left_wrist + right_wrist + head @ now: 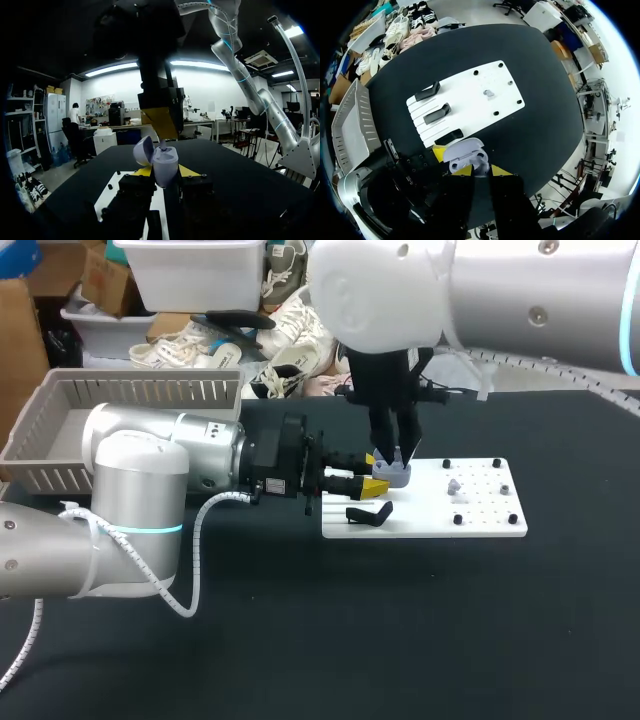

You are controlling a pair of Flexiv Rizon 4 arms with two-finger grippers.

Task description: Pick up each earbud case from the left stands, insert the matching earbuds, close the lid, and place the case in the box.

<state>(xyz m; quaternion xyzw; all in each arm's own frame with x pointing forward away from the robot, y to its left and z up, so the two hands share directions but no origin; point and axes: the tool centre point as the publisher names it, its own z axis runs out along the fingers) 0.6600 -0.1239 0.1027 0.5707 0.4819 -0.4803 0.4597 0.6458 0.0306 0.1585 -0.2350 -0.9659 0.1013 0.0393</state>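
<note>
A lavender earbud case (397, 476) with its lid open hangs above the left end of the white board (480, 522), and my left gripper (378, 483) is shut on it from the side. In the left wrist view the case (161, 162) stands upright between my yellow tips. My right gripper (398, 454) comes straight down over the case, shut on a small lavender earbud (162, 145) whose lower end sits at the case's opening. From the right wrist the case (465, 154) lies just below my gripper (482, 171). Another earbud (453, 486) lies on the board.
Black stands (437, 114) line the board's left end; one (368, 514) lies just in front of the held case. Small black pegs (458, 519) dot the board's right part. A grey slatted basket (130, 390) stands at the back left, behind my left arm.
</note>
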